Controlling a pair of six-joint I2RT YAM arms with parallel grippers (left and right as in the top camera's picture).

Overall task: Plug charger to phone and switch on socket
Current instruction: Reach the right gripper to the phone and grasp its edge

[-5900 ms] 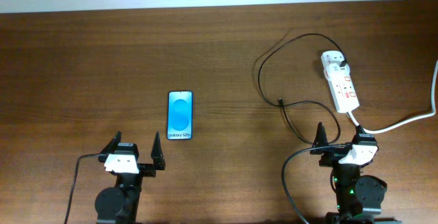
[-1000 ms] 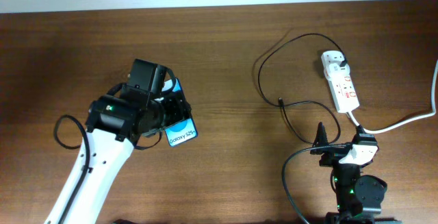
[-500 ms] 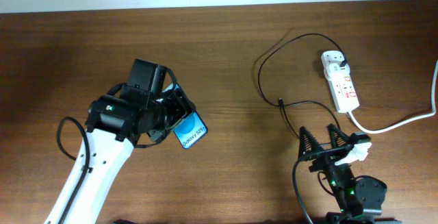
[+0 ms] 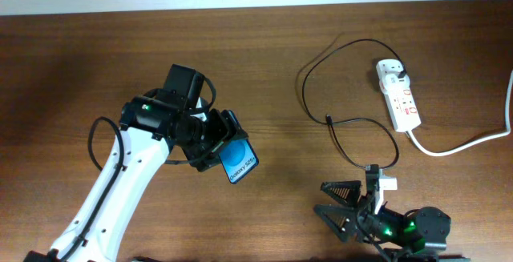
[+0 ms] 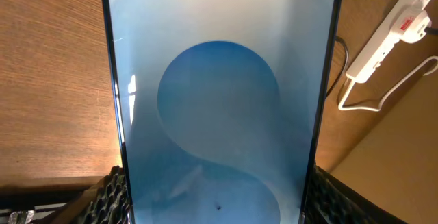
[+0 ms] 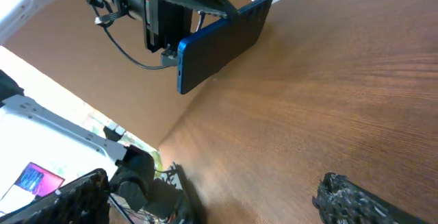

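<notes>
Between the fingers of the left gripper (image 4: 216,140) sits the phone (image 4: 240,163) — clamped by its long edges, blue screen up, turned at a slant, its free end jutting past the fingertips toward the right arm. From the left wrist, that screen (image 5: 219,114) fills about the middle half of the view, with the ribbed pads (image 5: 113,196) pressed against both of its lower edges. The right gripper (image 4: 319,198) is raised above the near edge of the brown surface (image 4: 80,70), pointing toward the left arm, jaws spread wide and holding nothing; its own camera sees the phone (image 6: 219,42) edge-on, tilted in the other gripper's grasp. Beyond the right gripper, farther out on the surface, the charger (image 4: 304,94) loops in a loose curl — a bend of its cable lies nearest the gripper but apart from it, and its white adapter sits in the socket (image 4: 401,102). A thick white cord (image 4: 465,143) runs off from the socket's near end.
</notes>
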